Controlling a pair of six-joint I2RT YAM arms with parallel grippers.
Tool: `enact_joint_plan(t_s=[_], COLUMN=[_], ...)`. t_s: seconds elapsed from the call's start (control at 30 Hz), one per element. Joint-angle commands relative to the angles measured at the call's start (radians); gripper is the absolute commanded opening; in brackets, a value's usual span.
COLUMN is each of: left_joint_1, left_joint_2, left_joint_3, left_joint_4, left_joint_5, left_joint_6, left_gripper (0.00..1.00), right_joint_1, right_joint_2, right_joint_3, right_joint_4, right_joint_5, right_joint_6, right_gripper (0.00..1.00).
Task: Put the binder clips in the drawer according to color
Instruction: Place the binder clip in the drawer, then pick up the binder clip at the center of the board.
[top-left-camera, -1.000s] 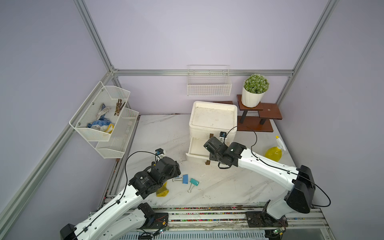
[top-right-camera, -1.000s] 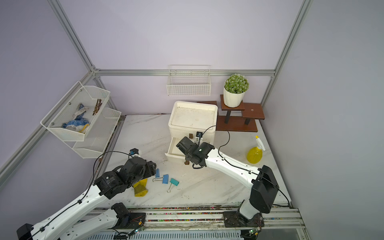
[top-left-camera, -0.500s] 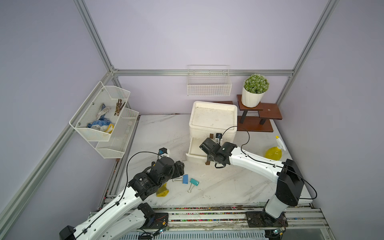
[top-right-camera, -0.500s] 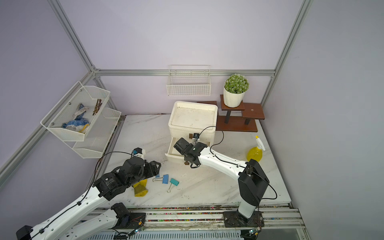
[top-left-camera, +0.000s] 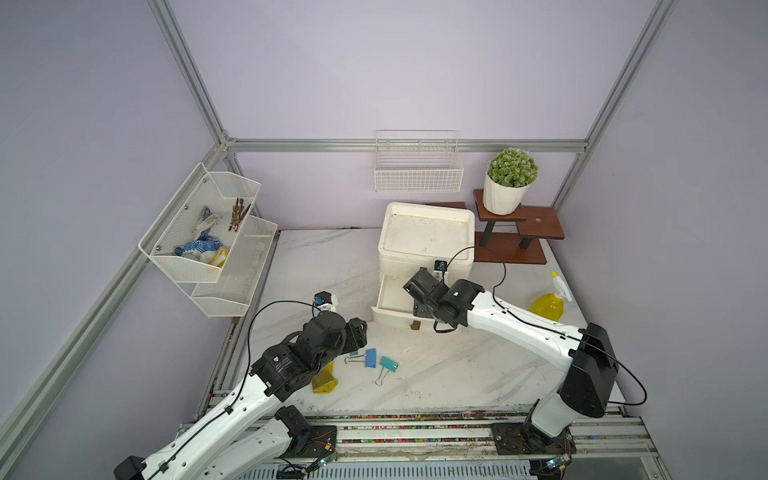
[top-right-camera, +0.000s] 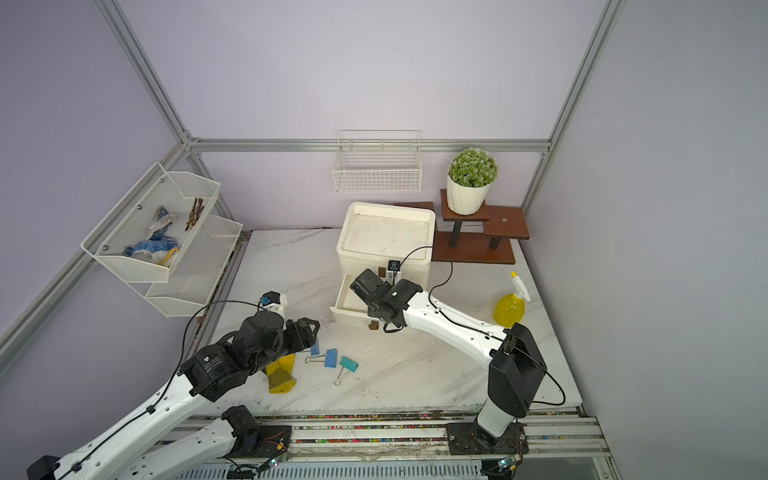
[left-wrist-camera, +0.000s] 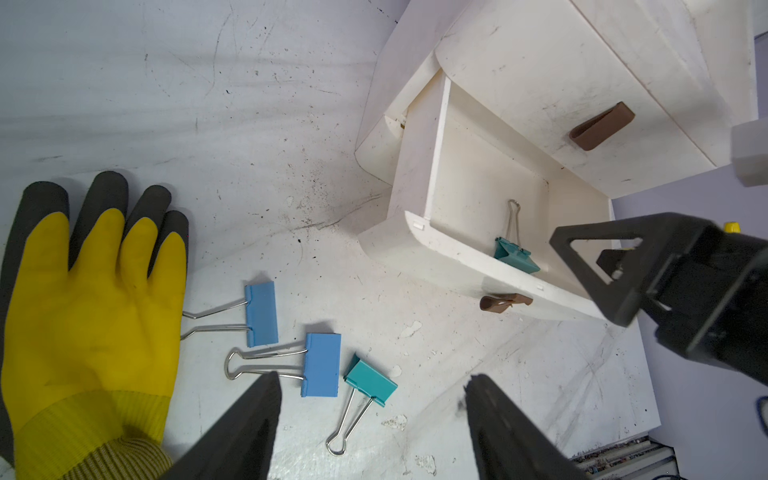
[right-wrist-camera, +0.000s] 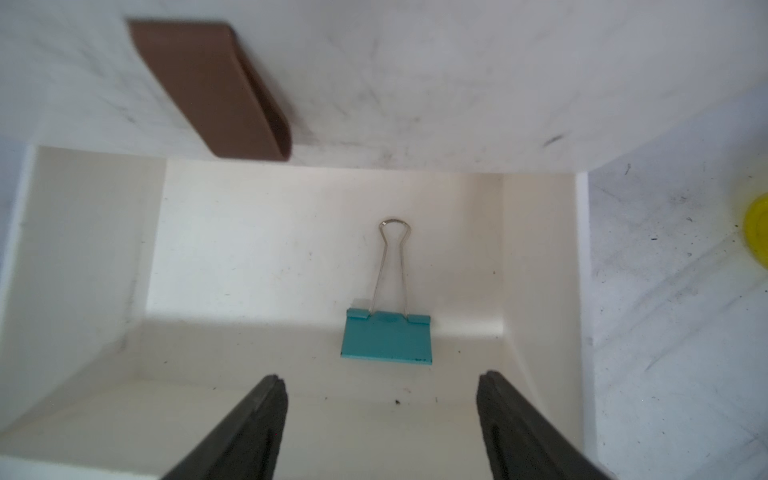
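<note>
1. Right gripper (right-wrist-camera: 380, 376) is hovering spread over the open drawer (right-wrist-camera: 83, 249), empty; a teal clip (right-wrist-camera: 386, 338) is lying inside.
2. Left gripper (left-wrist-camera: 372, 376) is gaping too, empty.
3. Blue clips (top-right-camera: 331, 358) and a second teal clip (top-right-camera: 349, 364) are sitting lower-middle in a top view.

Both top views are lit evenly and softly from above; no glare is seen, and only faint, diffuse shadows are cast on the white marbled tabletop (top-left-camera: 457, 374). The silver aluminium frame posts (top-left-camera: 187, 70) are splayed outward by wide-angle distortion toward the edges. The left wrist view is bright and sharp, with short soft shadows laid beside the blue folded-metal binder clips (left-wrist-camera: 262, 313). The right wrist view is softer: the brown strap handle (right-wrist-camera: 212, 91) is smeared by blur, and the near half of the white plastic drawer (right-wrist-camera: 104, 249) is shaded.
</note>
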Motion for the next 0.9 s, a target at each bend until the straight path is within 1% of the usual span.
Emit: enact_joint_plan(t_s=[0.0, 0.1, 0.2, 0.27, 0.33, 0.37, 0.4, 0.43, 0.57, 0.63, 0.73, 0.77, 0.83, 0.87], left_joint_1=[0.008, 0.007, 0.007, 0.007, 0.008, 0.007, 0.008, 0.007, 0.007, 0.007, 0.007, 0.007, 0.007, 0.007], left_joint_2=[-0.016, -0.039, -0.083, -0.122, -0.155, -0.168, -0.175, -0.176, -0.157, -0.158, -0.174, -0.181, -0.192, -0.193], left_joint_3=[0.040, 0.060, 0.093, 0.109, 0.117, 0.122, 0.128, 0.135, 0.175, 0.186, 0.183, 0.178, 0.168, 0.166], left_joint_4=[-0.029, -0.087, -0.178, -0.230, -0.243, -0.245, -0.245, -0.243, -0.238, -0.235, -0.233, -0.229, -0.221, -0.219], left_joint_5=[-0.045, -0.109, -0.200, -0.257, -0.289, -0.301, -0.311, -0.317, -0.314, -0.302, -0.294, -0.291, -0.285, -0.283], left_joint_6=[0.013, 0.004, -0.028, -0.055, -0.061, -0.061, -0.061, -0.057, -0.047, -0.052, -0.068, -0.071, -0.073, -0.071], left_gripper=[0.74, 0.75, 0.75, 0.75, 0.75, 0.75, 0.75, 0.75, 0.74, 0.74, 0.73, 0.73, 0.72, 0.72], right_joint_1=[0.049, 0.147, 0.255, 0.339, 0.389, 0.400, 0.403, 0.406, 0.409, 0.406, 0.391, 0.377, 0.343, 0.334], right_joint_2=[-0.067, -0.058, 0.024, 0.087, 0.141, 0.172, 0.199, 0.218, 0.236, 0.240, 0.246, 0.256, 0.279, 0.288], right_joint_3=[0.037, 0.052, 0.097, 0.130, 0.128, 0.122, 0.110, 0.100, 0.034, 0.024, -0.001, -0.008, 0.001, -0.004], right_joint_4=[-0.030, -0.048, -0.104, -0.135, -0.129, -0.130, -0.121, -0.119, -0.038, -0.069, -0.069, -0.061, -0.048, -0.008], right_joint_5=[-0.017, -0.014, -0.059, -0.074, -0.131, -0.183, -0.243, -0.276, -0.355, -0.362, -0.310, -0.311, -0.325, -0.318], right_joint_6=[0.064, 0.204, 0.387, 0.513, 0.622, 0.680, 0.710, 0.744, 0.849, 0.922, 0.999, 1.009, 0.990, 0.957], right_gripper=[0.79, 0.78, 0.78, 0.76, 0.77, 0.78, 0.77, 0.76, 0.77, 0.79, 0.90, 0.93, 0.96, 0.96])
